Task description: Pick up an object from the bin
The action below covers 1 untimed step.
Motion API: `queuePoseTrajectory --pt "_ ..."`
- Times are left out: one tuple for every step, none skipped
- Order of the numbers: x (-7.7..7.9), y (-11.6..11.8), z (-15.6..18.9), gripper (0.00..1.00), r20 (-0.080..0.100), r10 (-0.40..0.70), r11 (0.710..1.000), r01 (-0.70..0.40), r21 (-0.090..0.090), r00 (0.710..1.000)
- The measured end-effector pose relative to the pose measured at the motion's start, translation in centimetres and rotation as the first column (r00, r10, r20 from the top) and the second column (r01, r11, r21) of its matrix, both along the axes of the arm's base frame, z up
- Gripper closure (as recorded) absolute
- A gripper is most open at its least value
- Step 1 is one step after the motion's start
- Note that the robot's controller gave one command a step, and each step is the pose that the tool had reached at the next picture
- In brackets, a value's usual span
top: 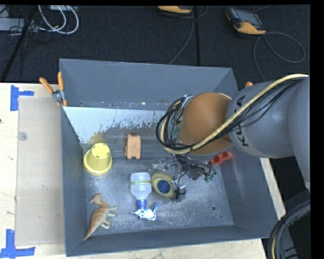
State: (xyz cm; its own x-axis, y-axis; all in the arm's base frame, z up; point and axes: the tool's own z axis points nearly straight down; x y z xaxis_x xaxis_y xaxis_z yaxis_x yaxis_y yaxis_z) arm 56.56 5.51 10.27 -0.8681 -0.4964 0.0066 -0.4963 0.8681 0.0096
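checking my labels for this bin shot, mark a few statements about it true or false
The yellow cup lies in the left half of the bin: true.
The toy dinosaur lies against the far wall: false, it lies by the near left corner.
The gripper is right beside the round thing with a blue middle: true.
The tan block touches the yellow cup: false, bare floor lies between them.

Dark carpeted floor (126, 35) spans the frame's top (loose cables (56, 8) trail across it); a pale table (38, 167) lies at left.
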Motion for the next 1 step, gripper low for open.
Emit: queuePoseTrajectory --pt "0.36 0.29 -0.22 1.00 0.002 0.014 1.000 -0.014 0.000 1.000"
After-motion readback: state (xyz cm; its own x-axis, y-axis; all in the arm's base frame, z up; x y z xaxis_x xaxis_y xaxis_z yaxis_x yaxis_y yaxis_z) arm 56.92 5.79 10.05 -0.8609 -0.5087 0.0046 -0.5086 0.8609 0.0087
